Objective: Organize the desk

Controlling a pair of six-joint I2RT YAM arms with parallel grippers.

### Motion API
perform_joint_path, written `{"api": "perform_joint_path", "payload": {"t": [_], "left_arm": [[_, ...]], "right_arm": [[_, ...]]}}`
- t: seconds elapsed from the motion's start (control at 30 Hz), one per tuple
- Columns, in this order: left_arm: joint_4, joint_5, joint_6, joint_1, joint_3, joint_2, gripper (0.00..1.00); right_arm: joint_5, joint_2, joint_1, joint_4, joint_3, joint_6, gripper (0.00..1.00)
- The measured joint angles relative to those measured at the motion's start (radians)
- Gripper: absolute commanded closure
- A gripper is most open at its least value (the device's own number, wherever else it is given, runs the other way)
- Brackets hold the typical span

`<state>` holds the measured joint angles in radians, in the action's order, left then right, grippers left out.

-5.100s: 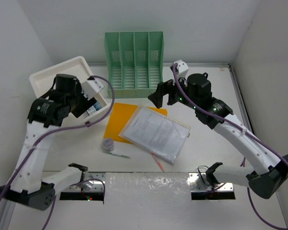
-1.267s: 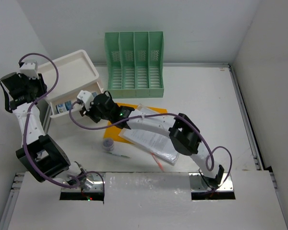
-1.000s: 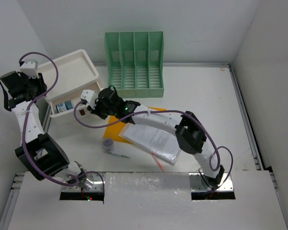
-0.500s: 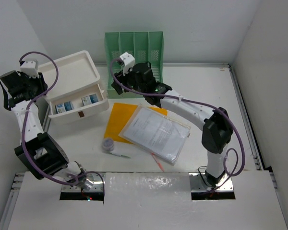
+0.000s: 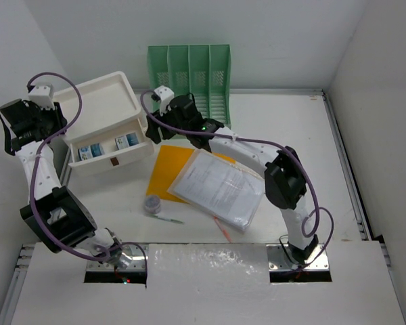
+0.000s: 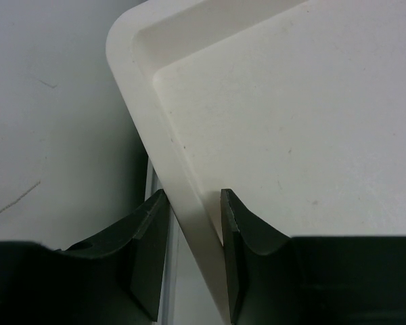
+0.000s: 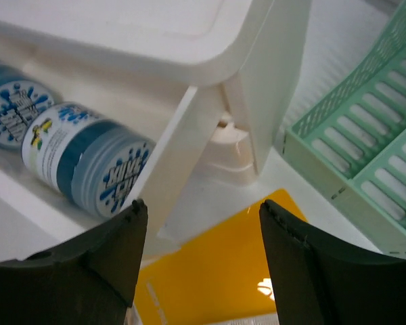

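Nearest the arm bases, on the white counter (image 5: 291, 128): a green-and-white pen (image 5: 168, 219) lying flat. To its right, a red pen (image 5: 224, 232) at the near edge of a clear document sleeve (image 5: 220, 188). Just beyond the green pen, a small round jar (image 5: 152, 203) with a greyish lid, upright and apart from the papers.

Sleeve at a slant mid-counter, a printed sheet inside, overlapping an orange folder (image 5: 169, 169) that lies flat beneath its far-left part.

Counter itself spread beneath everything, filling the floor of the white-walled booth. Silver rail down its right side and along its far edge.

Further back on the left, a white drawer box (image 5: 101, 101). Its drawer (image 5: 98, 164) pulled out toward the near side, with a blue-labelled tub (image 5: 126, 141) and a second tub (image 5: 90, 152) side by side inside.

Right gripper (image 7: 201, 203) hovering at the drawer's right end, between box and folder, fingers partly open with nothing between them. Orange folder and the box's corner in sight through the gap.

Left gripper (image 6: 193, 203) at the box's far-left corner, narrowed onto the raised rim of the top tray, rim pinched between the two dark fingers.

Farthest back, a mint-green file organiser (image 5: 189, 91) with four slots, upright by the back wall, just right of the box.
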<state>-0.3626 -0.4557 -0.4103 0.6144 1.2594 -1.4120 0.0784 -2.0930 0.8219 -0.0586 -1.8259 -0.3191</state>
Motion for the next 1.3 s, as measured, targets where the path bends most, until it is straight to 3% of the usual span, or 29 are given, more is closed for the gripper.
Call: {"api": "perform_joint_path", "payload": {"t": [0.1, 0.53, 0.7, 0.97, 1.07, 1.23, 1.3], "left_arm": [[-0.006, -0.003, -0.002, 0.0, 0.01, -0.008, 1.0], [-0.038, -0.024, -0.003, 0.0, 0.053, -0.042, 1.0], [-0.039, -0.024, -0.002, 0.0, 0.056, -0.045, 1.0], [-0.038, -0.026, 0.002, 0.0, 0.066, -0.057, 1.0], [-0.038, -0.027, 0.005, -0.002, 0.074, -0.066, 1.0], [-0.029, -0.027, 0.007, -0.004, 0.084, -0.08, 1.0], [-0.026, -0.024, 0.008, -0.004, 0.086, -0.082, 1.0]], "right_arm": [[0.042, 0.016, 0.007, 0.005, 0.048, 0.056, 0.28], [0.429, 0.093, -0.001, 0.0, 0.166, 0.378, 0.29], [0.472, 0.089, -0.008, 0.037, 0.216, 0.394, 0.3], [0.484, -0.002, -0.009, 0.126, 0.155, 0.397, 0.31], [0.486, -0.026, -0.009, 0.135, 0.133, 0.405, 0.39], [0.541, -0.05, -0.007, 0.126, 0.103, 0.423, 0.72], [0.568, -0.05, -0.01, 0.116, 0.103, 0.43, 0.8]]}}
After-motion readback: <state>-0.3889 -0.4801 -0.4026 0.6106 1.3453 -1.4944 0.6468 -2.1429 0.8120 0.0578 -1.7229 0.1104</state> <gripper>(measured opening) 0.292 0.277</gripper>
